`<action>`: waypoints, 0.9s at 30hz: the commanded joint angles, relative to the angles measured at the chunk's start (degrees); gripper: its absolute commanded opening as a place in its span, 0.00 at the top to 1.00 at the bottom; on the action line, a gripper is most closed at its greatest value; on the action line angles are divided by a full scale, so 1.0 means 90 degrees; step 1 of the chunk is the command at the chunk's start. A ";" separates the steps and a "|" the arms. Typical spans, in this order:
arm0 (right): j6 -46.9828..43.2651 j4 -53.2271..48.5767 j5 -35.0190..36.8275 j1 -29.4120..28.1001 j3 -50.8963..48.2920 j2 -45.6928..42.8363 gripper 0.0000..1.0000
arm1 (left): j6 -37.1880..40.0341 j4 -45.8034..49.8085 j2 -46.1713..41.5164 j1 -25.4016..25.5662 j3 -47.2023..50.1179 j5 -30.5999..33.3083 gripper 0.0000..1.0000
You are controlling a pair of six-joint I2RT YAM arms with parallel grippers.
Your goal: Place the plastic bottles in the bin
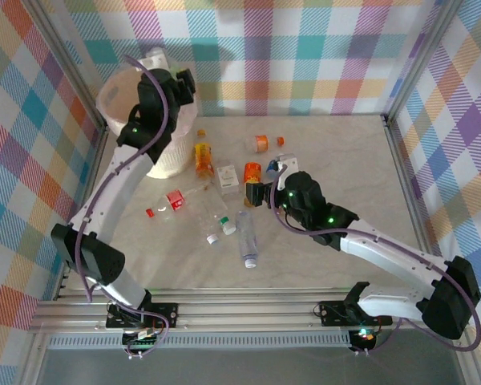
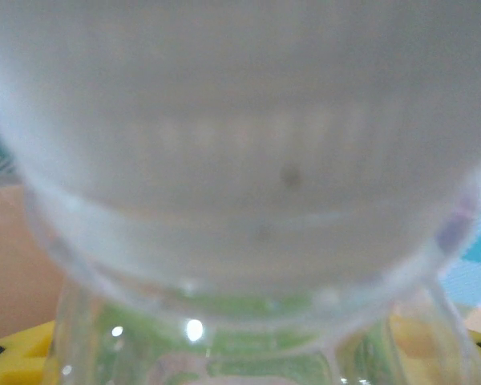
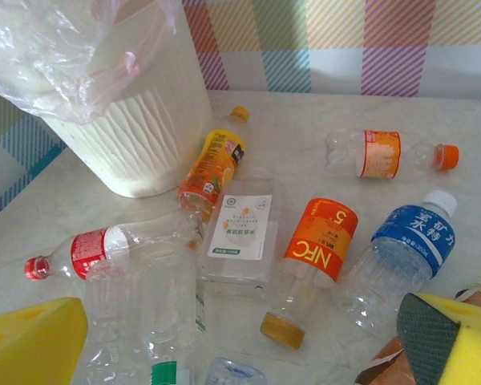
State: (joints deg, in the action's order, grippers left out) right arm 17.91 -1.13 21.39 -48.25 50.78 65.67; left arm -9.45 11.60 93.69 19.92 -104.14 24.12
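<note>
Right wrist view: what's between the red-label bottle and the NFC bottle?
A clear bottle with a white label, lying flat; right wrist view shows it.

We counted one bin [image 3: 136, 136], and one table [image 3: 321, 112] beneath it. In the right wrist view we made out six labelled bottles lying there: one orange juice bottle [image 3: 212, 164], one orange-banded bottle [image 3: 381, 152] with an orange cap, one NFC bottle [image 3: 319, 241], one blue-labelled bottle [image 3: 413, 237], one red-labelled bottle [image 3: 92, 250] and one square bottle [image 3: 240, 228] bearing a white card. Among them lay at least two clear unlabelled bottles [image 3: 144, 305], overlapping too much for a firm tally. We saw one further white-capped bottle [image 2: 240, 120], blurred, in the left wrist view.
</note>
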 commanded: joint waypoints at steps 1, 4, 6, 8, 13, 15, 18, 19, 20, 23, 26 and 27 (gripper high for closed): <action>-0.0172 0.0102 -0.0137 -0.0027 -0.0035 -0.0310 0.00 | -0.0198 -0.0039 0.0409 -0.0470 -0.0656 -0.0213 0.42; -0.0267 0.0256 -0.0211 -0.0020 -0.0175 -0.0447 0.00 | -0.0644 0.0107 0.0849 -0.0876 -0.1121 -0.0467 0.42; -0.0201 0.0324 -0.0075 -0.0026 -0.0232 -0.0516 0.00 | -0.0998 0.0321 0.1166 -0.1112 -0.1480 -0.0619 0.42; -0.0234 0.0280 0.0061 -0.0020 -0.0215 -0.0548 0.00 | -0.1391 0.0594 0.1482 -0.1318 -0.1799 -0.0764 0.42; -0.0476 0.0366 0.0048 -0.0020 -0.0287 -0.0613 0.00 | -0.2245 0.0841 0.2181 -0.1658 -0.2308 -0.1109 0.42; -0.0501 0.0468 -0.0062 -0.0022 -0.0319 -0.0659 0.00 | -0.2524 0.0836 0.2350 -0.1727 -0.2354 -0.1177 0.42; -0.0347 0.0130 0.0075 -0.0020 -0.0063 -0.0565 0.00 | -0.2933 0.0823 0.2516 -0.1806 -0.2350 -0.1121 0.42; -0.0222 0.0055 0.0226 -0.0020 0.0004 -0.0535 0.00 | -0.3063 0.0824 0.2571 -0.1829 -0.2352 -0.1132 0.42; -0.0153 0.0010 0.0321 -0.0020 0.0037 -0.0515 0.00 | -0.3163 0.0823 0.2616 -0.1859 -0.2355 -0.1136 0.42; -0.0061 -0.0002 0.0459 -0.0022 0.0053 -0.0536 0.00 | -0.3478 0.0810 0.2784 -0.1918 -0.2355 -0.1132 0.40; 0.0209 -0.0265 0.0692 -0.0020 0.0174 -0.0482 0.00 | -0.3935 0.0732 0.2988 -0.2041 -0.2355 -0.1422 0.39; 0.0240 -0.0391 0.0748 -0.0020 0.0246 -0.0439 0.00 | -0.4066 0.0730 0.3038 -0.2064 -0.2355 -0.1480 0.39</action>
State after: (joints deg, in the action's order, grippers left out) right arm 17.41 -2.35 24.99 -48.25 49.98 61.17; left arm -40.47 19.40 119.72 2.94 -123.48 12.97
